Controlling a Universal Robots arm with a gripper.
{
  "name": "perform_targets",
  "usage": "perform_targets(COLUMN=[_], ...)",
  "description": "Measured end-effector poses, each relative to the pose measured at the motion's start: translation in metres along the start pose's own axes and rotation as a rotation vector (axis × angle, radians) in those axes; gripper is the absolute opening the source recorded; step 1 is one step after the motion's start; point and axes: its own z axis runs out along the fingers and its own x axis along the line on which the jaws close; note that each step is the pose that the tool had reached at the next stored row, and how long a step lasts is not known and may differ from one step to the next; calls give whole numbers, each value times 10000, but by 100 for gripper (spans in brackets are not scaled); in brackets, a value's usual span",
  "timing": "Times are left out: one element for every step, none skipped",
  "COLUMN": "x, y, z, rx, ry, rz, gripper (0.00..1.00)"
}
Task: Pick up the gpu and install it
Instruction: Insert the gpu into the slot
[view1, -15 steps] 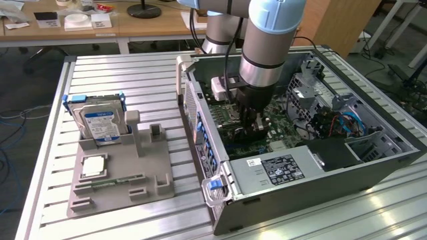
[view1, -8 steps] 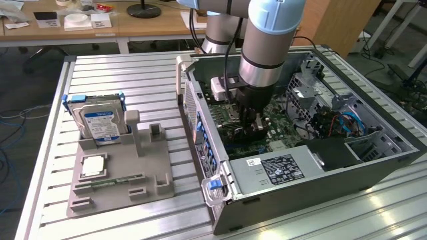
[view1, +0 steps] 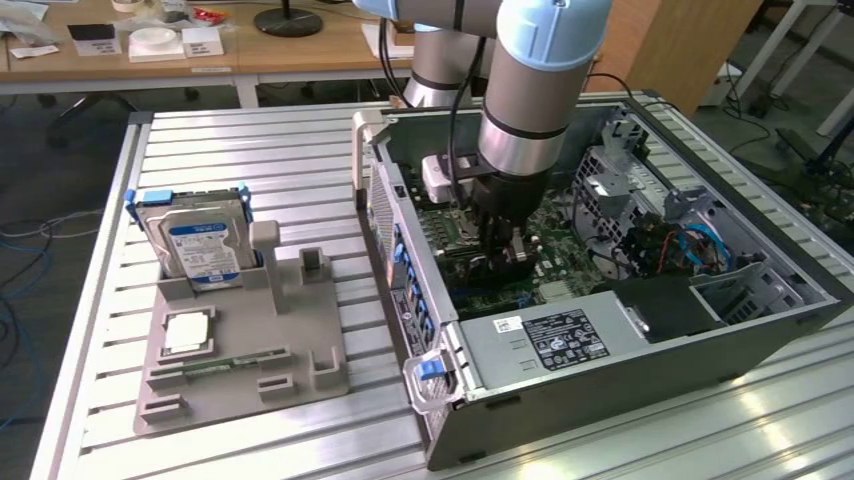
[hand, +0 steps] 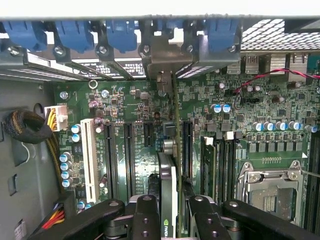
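In the wrist view the gpu (hand: 169, 186) is seen edge-on, a thin dark green card with a black cooler, standing upright over the motherboard (hand: 135, 100). Its silver bracket (hand: 162, 62) reaches the case's rear slot openings under the blue clips. My gripper (hand: 170, 212) is shut on the card, one black finger (hand: 146, 215) on each side. I cannot tell whether the card's edge sits in a slot. In the exterior view the gripper (view1: 505, 255) is down inside the open computer case (view1: 747, 310), over the motherboard.
A grey holder tray (view1: 240, 350) lies on the slatted table at the exterior view's left, with a hard drive (view1: 200, 245) standing in it and a memory stick (view1: 220, 365) lying flat. Inside the case are a power supply (view1: 561, 340), drive cages and cables (view1: 681, 245).
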Motion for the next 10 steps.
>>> perform_targets(x=[0,0,0,0,0,0,0,0,0,0], y=[0,0,0,0,0,1,1,1,1,1], z=[0,0,0,1,5,13,13,13,13,13], rx=[-1,-1,-1,-1,0,3,3,1,0,-1], ry=[0,0,1,1,-5,-18,-19,-18,-19,-19], rz=[1,1,1,0,1,2,2,2,2,1], gripper=[27,27,27,27,27,27,27,27,27,27])
